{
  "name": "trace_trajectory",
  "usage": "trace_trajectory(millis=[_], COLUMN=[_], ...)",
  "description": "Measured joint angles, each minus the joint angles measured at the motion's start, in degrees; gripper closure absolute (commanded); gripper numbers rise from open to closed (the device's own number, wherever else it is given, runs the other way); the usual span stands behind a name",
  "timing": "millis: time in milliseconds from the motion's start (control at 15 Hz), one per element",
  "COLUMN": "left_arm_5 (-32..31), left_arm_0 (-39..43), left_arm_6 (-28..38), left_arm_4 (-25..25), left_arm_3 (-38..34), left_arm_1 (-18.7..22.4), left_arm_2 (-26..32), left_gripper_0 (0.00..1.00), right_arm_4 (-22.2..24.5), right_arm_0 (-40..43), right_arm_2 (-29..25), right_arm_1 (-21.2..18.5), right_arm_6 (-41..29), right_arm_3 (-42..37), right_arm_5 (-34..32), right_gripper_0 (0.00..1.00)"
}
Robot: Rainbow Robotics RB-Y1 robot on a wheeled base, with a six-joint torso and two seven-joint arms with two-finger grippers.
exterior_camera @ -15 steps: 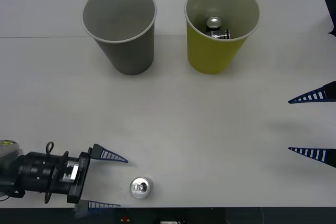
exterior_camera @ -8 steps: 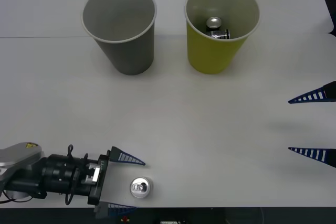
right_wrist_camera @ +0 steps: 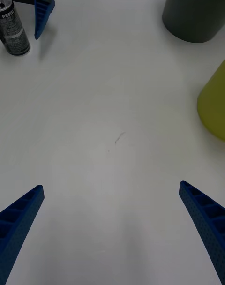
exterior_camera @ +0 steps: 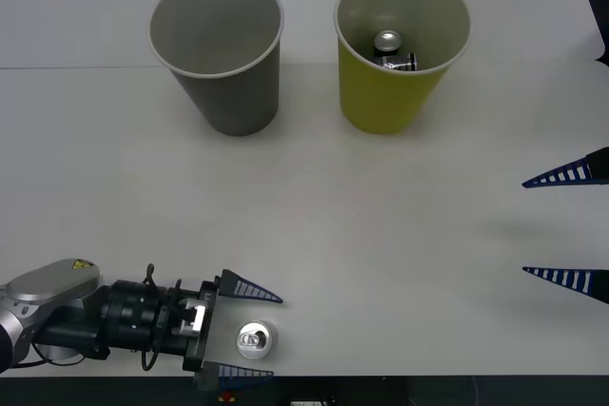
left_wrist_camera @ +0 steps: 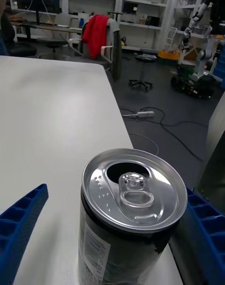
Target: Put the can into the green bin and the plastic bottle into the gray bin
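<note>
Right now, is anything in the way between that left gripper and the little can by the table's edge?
Nothing visible. The left gripper is open with the can already between its fingers. The table toward the green bin shows nothing in the way.

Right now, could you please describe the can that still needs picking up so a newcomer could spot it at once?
Start at the white table and go to its near edge, well away from the gray bin and green bin. There the can stands upright between the left gripper's open blue fingers. Unlike the cans inside the green bin, it stands alone on the tabletop.
</note>
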Motion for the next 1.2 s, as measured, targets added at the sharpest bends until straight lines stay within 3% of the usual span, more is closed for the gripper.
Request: trace_trajectory(millis=[800, 1000, 1200], left_arm_5=[0.3, 3.0, 3.8], left_arm_0=[-0.1, 0.2, 2.8], left_arm_6=[1.2, 7.2, 16.4], left_arm_4=[0.0, -3.3, -8.4], left_arm_3=[-1.3, -7.3, -13.7], left_arm_1=[0.2, 2.2, 3.9], left_arm_2=[0.7, 2.9, 9.2], left_gripper_0=[1.0, 1.0, 1.0], right_arm_4=[0.0, 0.0, 0.0], right_arm_0=[0.0, 0.0, 0.0], right_arm_2=[0.0, 0.0, 0.0], right_arm_1=[0.0, 0.0, 0.0], right_arm_6=[0.0, 0.0, 0.0], right_arm_3=[0.0, 0.0, 0.0], right_arm_5=[0.0, 0.0, 0.0], right_gripper_0=[0.0, 0.0, 0.0])
